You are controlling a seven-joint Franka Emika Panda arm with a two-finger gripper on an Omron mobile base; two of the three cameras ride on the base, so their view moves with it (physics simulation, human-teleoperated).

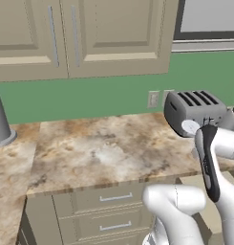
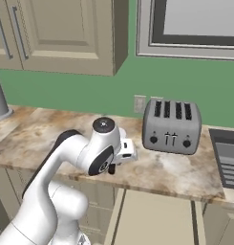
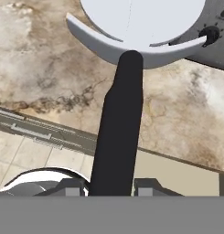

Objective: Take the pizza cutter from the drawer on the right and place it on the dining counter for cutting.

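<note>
My gripper (image 3: 109,185) is shut on the black handle of the pizza cutter (image 3: 120,119). The handle runs up from between my fingers to the pale round wheel at the top of the hand view. The wheel hangs over the marbled worktop, close to the toaster's front corner, and in the left base view the pizza cutter (image 1: 190,127) shows as a pale disc against the toaster. In the right base view my gripper (image 2: 111,167) sits above the worktop's front edge, left of the toaster. Below it the drawer (image 2: 156,215) stands open, its beige inside showing. The dining counter is out of view.
A grey four-slot toaster (image 2: 172,127) stands on the marbled worktop (image 1: 104,148) against the green backsplash. A grey cylinder (image 1: 1,119) stands at the far left. Beige wall cabinets (image 1: 90,33) hang above. A sink (image 2: 228,162) borders the right. Closed drawers (image 1: 113,210) sit under the worktop.
</note>
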